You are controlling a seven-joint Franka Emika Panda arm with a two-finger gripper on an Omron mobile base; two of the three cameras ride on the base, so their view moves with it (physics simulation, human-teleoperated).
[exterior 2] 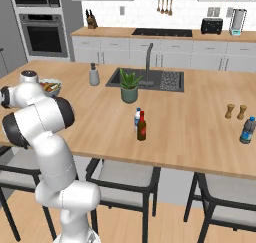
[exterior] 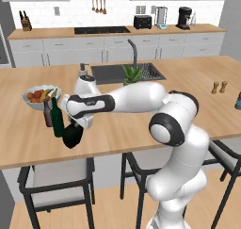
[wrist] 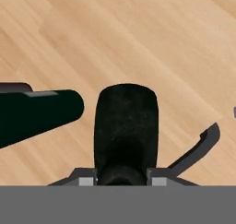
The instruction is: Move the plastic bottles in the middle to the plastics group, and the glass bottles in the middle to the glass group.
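Note:
My gripper [exterior: 76,127] is shut on the squat blackish glass bottle [exterior: 72,135], gripping it by the short neck low over the counter's left front. In the hand view the gripper [wrist: 122,179] has this bottle [wrist: 126,126] between its fingers. Just left of it stands the glass group: the tall dark green wine bottle [exterior: 57,118] [wrist: 37,112] and the slim grey-brown bottle [exterior: 47,113]. In the counter's middle stand the small brown bottle with a red cap [exterior 2: 142,126] and, right behind it, a clear plastic bottle [exterior 2: 137,118]. A blue plastic bottle [exterior 2: 247,130] stands far right.
A fruit bowl [exterior: 28,100] sits behind the glass group. A grey soap dispenser [exterior: 84,72], a sink [exterior: 110,73] with faucet and a potted plant [exterior: 132,75] lie further back. Salt and pepper shakers [exterior: 219,87] stand at the right. Stools [exterior: 54,174] line the counter's front edge.

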